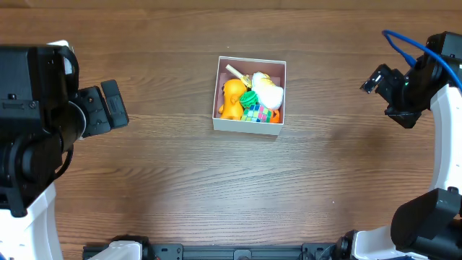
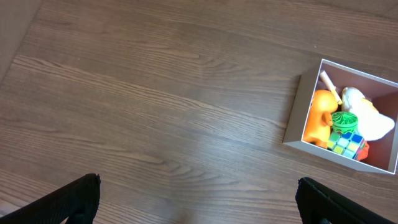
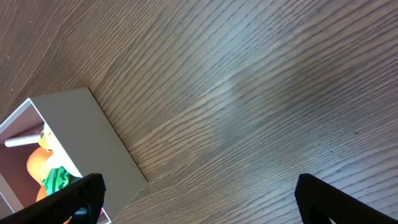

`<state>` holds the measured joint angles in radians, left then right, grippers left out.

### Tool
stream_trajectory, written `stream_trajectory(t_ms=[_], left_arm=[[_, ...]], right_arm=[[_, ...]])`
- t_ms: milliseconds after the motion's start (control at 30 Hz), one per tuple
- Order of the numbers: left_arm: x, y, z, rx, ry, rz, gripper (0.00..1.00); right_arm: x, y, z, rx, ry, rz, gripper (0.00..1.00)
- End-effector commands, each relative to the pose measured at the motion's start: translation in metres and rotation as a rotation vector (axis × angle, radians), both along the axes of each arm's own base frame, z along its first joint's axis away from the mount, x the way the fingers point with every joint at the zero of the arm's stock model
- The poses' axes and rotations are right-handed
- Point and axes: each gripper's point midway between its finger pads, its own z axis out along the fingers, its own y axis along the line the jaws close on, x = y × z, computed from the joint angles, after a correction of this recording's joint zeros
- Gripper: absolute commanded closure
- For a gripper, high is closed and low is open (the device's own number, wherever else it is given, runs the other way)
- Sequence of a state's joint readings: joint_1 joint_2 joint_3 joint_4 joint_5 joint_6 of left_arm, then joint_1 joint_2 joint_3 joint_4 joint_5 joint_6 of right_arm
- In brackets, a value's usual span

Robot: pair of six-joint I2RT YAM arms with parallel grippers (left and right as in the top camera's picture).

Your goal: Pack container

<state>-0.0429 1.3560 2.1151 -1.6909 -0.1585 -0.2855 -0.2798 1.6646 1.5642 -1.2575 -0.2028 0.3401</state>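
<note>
The container (image 1: 246,127) is a square white cardboard box with a pink inside, at the table's middle. It holds an orange toy (image 1: 232,99), a green toy (image 1: 250,99), a white and yellow plush (image 1: 268,90), a colourful cube (image 1: 257,113) and a pale stick (image 1: 234,71). It also shows in the left wrist view (image 2: 296,116) and the right wrist view (image 3: 106,140). My left gripper (image 2: 199,202) is open and empty, well to the box's left (image 1: 112,105). My right gripper (image 3: 199,196) is open and empty, far right of the box (image 1: 380,81).
The wooden table (image 1: 180,188) surrounds the box. A blue cable (image 1: 404,45) loops at the right arm. A dark rail (image 1: 238,253) runs along the front edge.
</note>
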Motion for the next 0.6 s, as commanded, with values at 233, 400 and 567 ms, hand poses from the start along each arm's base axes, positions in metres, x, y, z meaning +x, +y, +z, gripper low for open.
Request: stream_trajectory(t_ms=[233,400,567], left_arm=[[0.002,0.004,-0.002,0.01,0.008,0.011,0.0],[0.002,0.004,-0.002,0.01,0.008,0.011,0.0],[0.002,0.004,-0.002,0.01,0.008,0.011,0.0]], right_arm=[[-0.001,0.004,0.023,-0.018,-0.069,0.007,0.0],[-0.01,0.027,0.061,-0.044,-0.184,0.065,0.0],[-0.027,0.079,0.1,-0.052,-0.308,0.208,0.0]])
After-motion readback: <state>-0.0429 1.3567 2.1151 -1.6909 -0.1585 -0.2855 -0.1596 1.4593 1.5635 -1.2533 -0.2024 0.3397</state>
